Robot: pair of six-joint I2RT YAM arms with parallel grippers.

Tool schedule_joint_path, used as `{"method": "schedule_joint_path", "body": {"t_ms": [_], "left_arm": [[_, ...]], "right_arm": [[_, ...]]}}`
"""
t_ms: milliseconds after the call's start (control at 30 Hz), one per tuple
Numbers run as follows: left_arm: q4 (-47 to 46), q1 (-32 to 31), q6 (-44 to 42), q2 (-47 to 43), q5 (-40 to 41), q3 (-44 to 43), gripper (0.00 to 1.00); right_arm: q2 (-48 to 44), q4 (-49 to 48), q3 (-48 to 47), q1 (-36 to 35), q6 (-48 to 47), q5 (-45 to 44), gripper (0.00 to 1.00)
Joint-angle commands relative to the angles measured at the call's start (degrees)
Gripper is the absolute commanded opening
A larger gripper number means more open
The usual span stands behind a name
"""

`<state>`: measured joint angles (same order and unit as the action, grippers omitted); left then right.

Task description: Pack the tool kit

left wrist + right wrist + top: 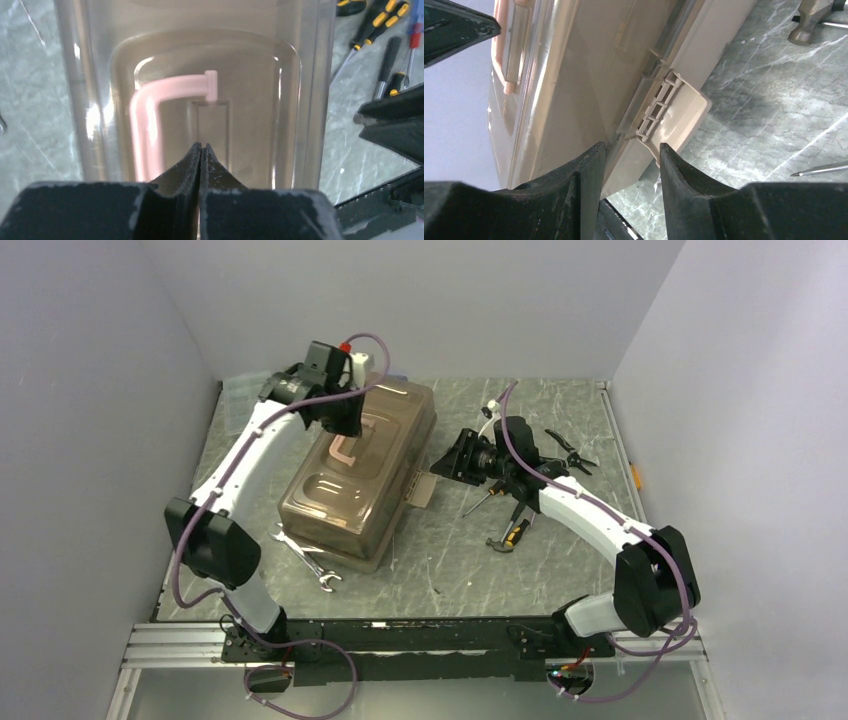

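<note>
The tan-brown toolbox stands on the table with its smoky lid down and its pink handle lying flat. My left gripper is shut with nothing in it, its tips over the middle of the lid just right of the handle. My right gripper is open at the box's right side. The tan latch flap sticks out from the box, just ahead of and between the fingertips. On the table lie a steel wrench, a hammer, pliers and black-yellow screwdrivers.
Grey walls close in the table on the left, back and right. The loose tools lie under and beside my right arm. The wrench lies near the box's front left corner. A metal rail runs along the near edge.
</note>
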<state>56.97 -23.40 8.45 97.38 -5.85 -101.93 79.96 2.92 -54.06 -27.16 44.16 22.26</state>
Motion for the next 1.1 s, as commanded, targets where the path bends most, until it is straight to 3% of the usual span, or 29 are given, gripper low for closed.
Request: {"method": "schedule_joint_path", "body": {"t_ms": [0, 267, 367, 433, 633, 767, 933, 1067], "left_arm": [[2.8, 4.1, 0.0, -1.0, -8.7, 0.5, 0.00], [3.6, 7.7, 0.8, -2.7, -15.6, -5.7, 0.02], [2.1, 8.6, 1.6, -4.4, -17.3, -5.0, 0.09], [1.7, 9.4, 1.9, -5.3, -17.3, -4.9, 0.21], [-1.4, 15.9, 2.6, -8.3, -18.1, 0.3, 0.76], [-5.0, 21.6, 3.2, -9.3, -20.8, 6.0, 0.99], [-10.5, 30.7, 6.5, -9.7, -29.7, 14.0, 0.99], [-17.5, 37.3, 10.9, -10.8, -37.4, 22.1, 0.98]], "right_arm": [[0.9, -4.0, -2.4, 0.2, 0.5, 2.8, 0.47], [3.4, -8.3, -1.8, 0.0, 3.3, 5.1, 0.51], [4.0, -11.8, -0.6, -0.1, 5.2, 6.3, 0.66], [4.2, -14.7, 0.4, -0.2, 6.3, 7.0, 0.74], [5.5, -22.3, 2.9, -0.5, 10.2, 8.3, 0.84], [7.6, -25.3, 3.3, -1.7, 12.2, 8.4, 0.98], [9.4, -28.0, 3.2, -3.2, 12.9, 6.8, 0.99], [10.9, -33.6, 5.4, -3.5, 16.0, 6.3, 0.81]]}}
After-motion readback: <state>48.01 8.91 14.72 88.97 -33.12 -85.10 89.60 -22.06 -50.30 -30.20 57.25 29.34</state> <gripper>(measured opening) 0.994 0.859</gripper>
